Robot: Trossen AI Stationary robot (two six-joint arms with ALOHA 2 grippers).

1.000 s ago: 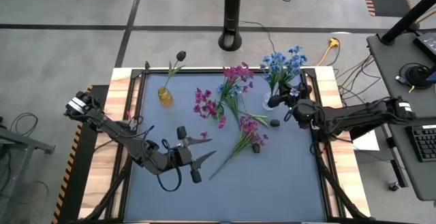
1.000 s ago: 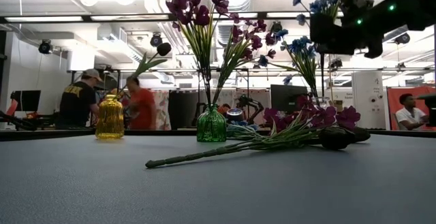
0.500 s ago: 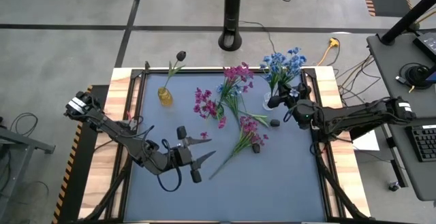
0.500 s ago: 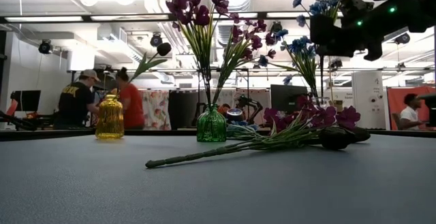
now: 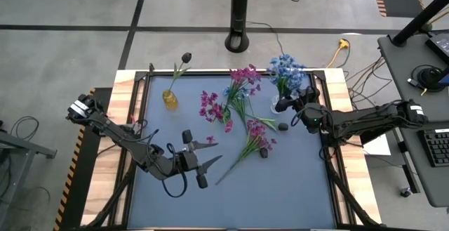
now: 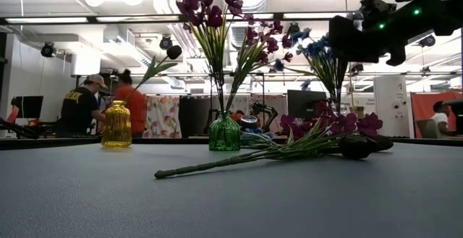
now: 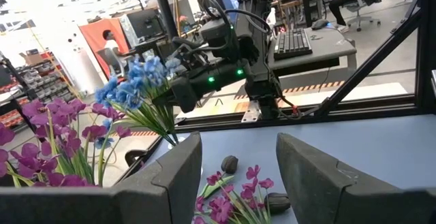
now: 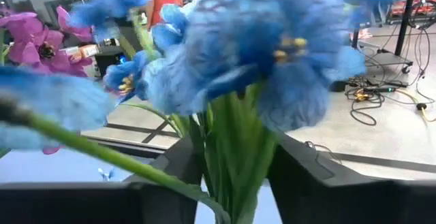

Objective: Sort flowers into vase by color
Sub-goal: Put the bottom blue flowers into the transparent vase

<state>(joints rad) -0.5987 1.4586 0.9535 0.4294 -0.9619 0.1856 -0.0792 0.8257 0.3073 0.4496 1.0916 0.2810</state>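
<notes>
I'm on the high view; right gripper [image 5: 289, 104] sits at the far right part of the mat, right at the blue flowers [image 5: 286, 70]; from the right wrist view I see green stems [image 8: 231, 159] running up between the two fingers [image 8: 178, 166] with room on either side, so jaws parted around the stems, not clamped. The blue bunch stands upright in a vase I can barely make out, at the far right corner of the blue mat [image 5: 280, 189].

Left gripper [image 5: 203, 163] hangs high over the near-left area of the mat; jaws spread wide, holding nothing; the left wrist view shows bare mat between the fingers [image 7: 174, 173].

Other flowers: a magenta bunch [image 6: 210, 10] stands in the green vase [image 6: 224, 133] mid-far on the mat; a yellow vase [image 5: 170, 100] at the far left holds one dark bud [image 5: 186, 57] on a leaning stem.

Still loose on the mat: one magenta sprig [image 5: 254, 141] lying flat near the centre, stem pointing toward the left gripper; two dark buds lying flat, one [image 5: 283, 126] just near of the right gripper, one [image 5: 264, 153] touching the loose sprig's head.

Low view: people [image 6: 79, 108] standing in the room behind the table.
</notes>
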